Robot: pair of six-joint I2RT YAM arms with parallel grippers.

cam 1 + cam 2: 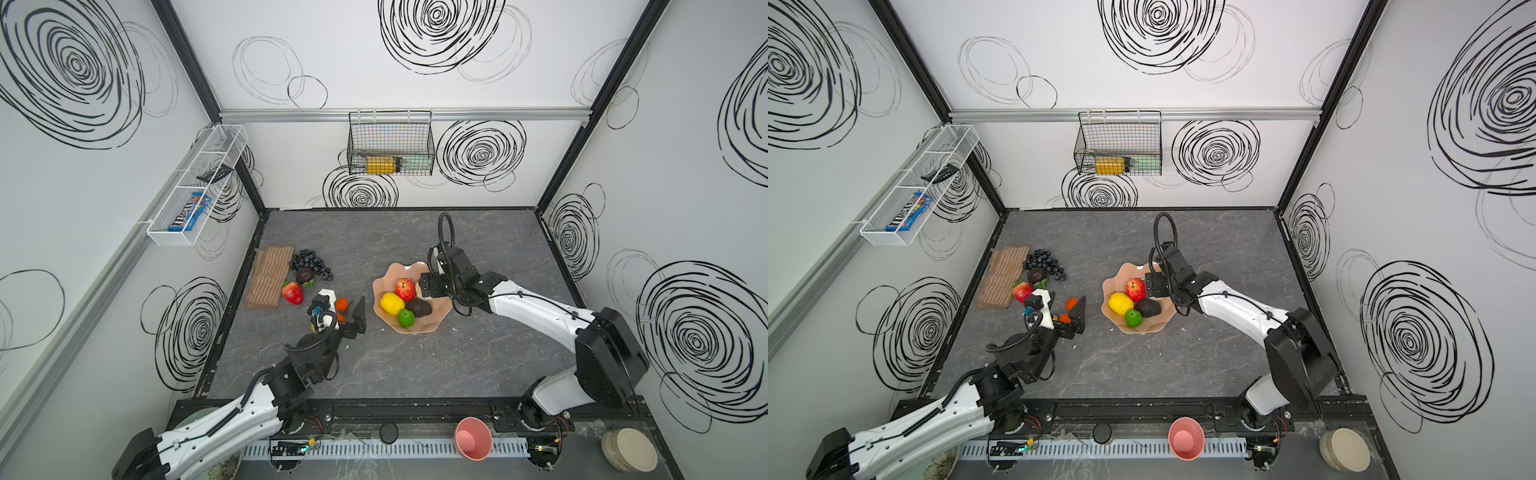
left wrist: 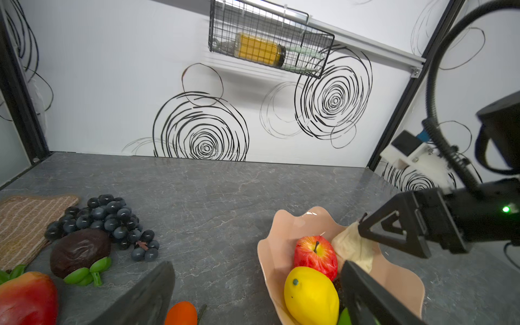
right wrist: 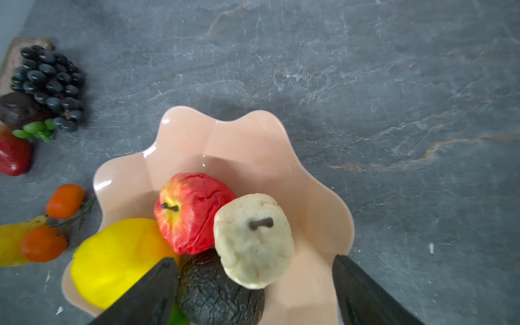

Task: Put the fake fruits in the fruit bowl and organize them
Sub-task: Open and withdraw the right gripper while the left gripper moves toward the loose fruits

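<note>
**Right pincer (image 3: 253, 260) spread wide over fruit bowl (image 3: 253, 140)**

A pear (image 3: 253, 239) is seen between its fingers (image 3: 146, 295), touched by neither, resting against apple (image 3: 194, 213) and avocado (image 3: 213, 292); a lemon (image 3: 112, 261) lies beside them. The left pincer (image 2: 257, 266) is held wide too, above the bench (image 2: 225, 197), an orange (image 2: 181, 312) beneath it.

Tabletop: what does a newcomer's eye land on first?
The peach fruit bowl in the middle of the table, holding a red apple, yellow lemon, lime, avocado and pear, with the right pincer open over the pear. Next, the loose fruit on the left beside the woven mat: black grape bunch, red strawberry and small oranges, the left pincer open over the oranges.
</note>
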